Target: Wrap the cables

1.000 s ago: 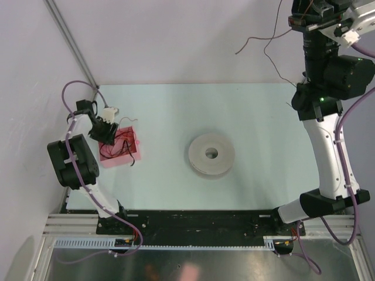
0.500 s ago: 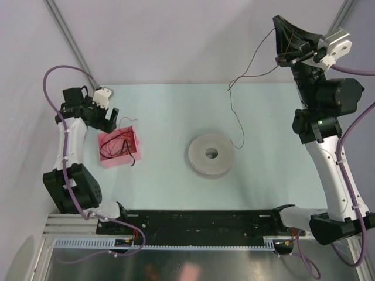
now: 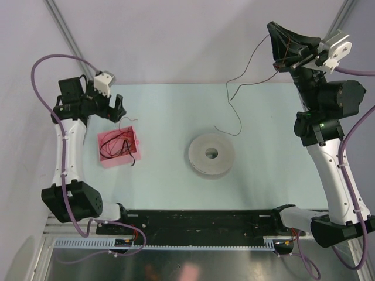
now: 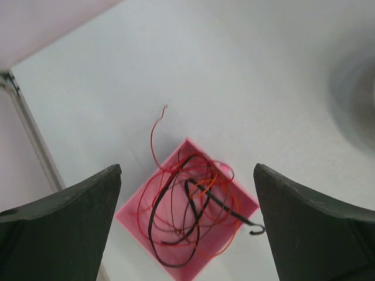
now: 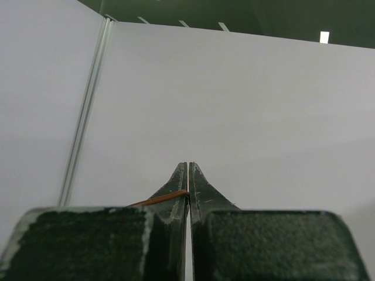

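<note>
In the overhead view, the left gripper (image 3: 119,110) hovers over the far left part of the pale blue-green table (image 3: 164,111), its fingers spread wide with nothing between them. Just on the near side of it sits a small square pink box (image 3: 106,160) holding a loose tangle of red and black cables (image 3: 117,146). A pale grey round spool (image 3: 199,159) lies flat near the middle of the table. The right gripper (image 3: 275,41) is raised high at the far right, clamped on a thin dark reddish cable (image 3: 239,117). That strand hangs down in loose curves, and its lower end curls just beyond the spool's far edge; whether it touches the table cannot be told.

From the left wrist, the left gripper (image 4: 184,171) looks down at a slant, its two dark fingers (image 4: 70,222) far apart at either side. The pink box (image 4: 132,213) lies between them, seen corner-on, with the cable tangle (image 4: 187,216) coiled inside. One red strand rises out over the far corner onto the table, and a black hooked end pokes past the right edge.

From the right wrist, the right gripper (image 5: 188,165) points at a plain white wall, its fingers pressed together. The reddish cable (image 5: 161,199) is pinched between them and leads off to the left.
</note>
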Controlling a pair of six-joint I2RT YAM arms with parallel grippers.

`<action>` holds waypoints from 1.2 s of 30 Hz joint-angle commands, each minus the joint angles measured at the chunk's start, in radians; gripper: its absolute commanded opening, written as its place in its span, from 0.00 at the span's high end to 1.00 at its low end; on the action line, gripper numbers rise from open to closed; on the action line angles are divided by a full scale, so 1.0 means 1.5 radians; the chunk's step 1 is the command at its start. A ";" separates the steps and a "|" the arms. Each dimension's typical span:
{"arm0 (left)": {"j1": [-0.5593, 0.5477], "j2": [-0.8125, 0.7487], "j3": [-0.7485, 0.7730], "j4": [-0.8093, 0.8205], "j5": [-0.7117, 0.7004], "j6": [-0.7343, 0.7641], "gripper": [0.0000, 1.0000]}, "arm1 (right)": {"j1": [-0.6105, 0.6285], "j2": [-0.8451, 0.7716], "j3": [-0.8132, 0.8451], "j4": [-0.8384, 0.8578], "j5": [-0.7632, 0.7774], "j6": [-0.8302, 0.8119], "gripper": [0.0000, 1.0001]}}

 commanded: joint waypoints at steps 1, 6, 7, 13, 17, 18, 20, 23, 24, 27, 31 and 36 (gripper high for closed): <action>-0.010 -0.024 0.069 0.007 0.097 -0.070 0.01 | 0.011 0.004 0.039 0.025 -0.008 0.007 1.00; -0.068 -0.043 0.077 0.008 0.111 -0.060 0.01 | 0.014 0.001 0.052 0.034 -0.004 0.002 1.00; -0.086 -0.048 0.072 0.008 0.115 -0.055 0.00 | 0.016 0.002 0.055 0.037 -0.006 0.003 1.00; -0.210 -0.042 0.033 0.022 0.122 -0.050 0.01 | 0.050 0.030 0.119 0.042 -0.001 0.003 1.00; -0.281 -0.022 0.015 0.043 0.117 -0.075 0.03 | 0.089 0.056 0.169 0.029 -0.003 -0.002 1.00; -0.295 -0.016 0.012 0.047 0.116 -0.081 0.03 | 0.103 0.061 0.178 0.024 -0.004 -0.009 1.00; -0.316 -0.007 0.008 0.055 0.123 -0.099 0.04 | 0.136 0.069 0.189 0.011 -0.003 -0.025 1.00; -0.327 0.002 -0.002 0.072 0.143 -0.129 0.05 | 0.188 0.079 0.199 -0.004 0.001 -0.046 1.00; -0.328 0.003 -0.008 0.077 0.144 -0.137 0.05 | 0.205 0.083 0.203 -0.009 0.004 -0.052 1.00; -0.328 -0.006 -0.037 0.090 0.141 -0.144 0.06 | 0.255 0.090 0.210 -0.024 0.022 -0.063 1.00; -0.327 -0.026 -0.084 0.095 0.123 -0.132 0.06 | 0.260 0.051 0.126 -0.060 0.059 -0.059 1.00; -0.329 -0.068 -0.186 0.094 0.093 -0.055 0.08 | 0.136 -0.041 -0.066 -0.119 0.071 -0.019 1.00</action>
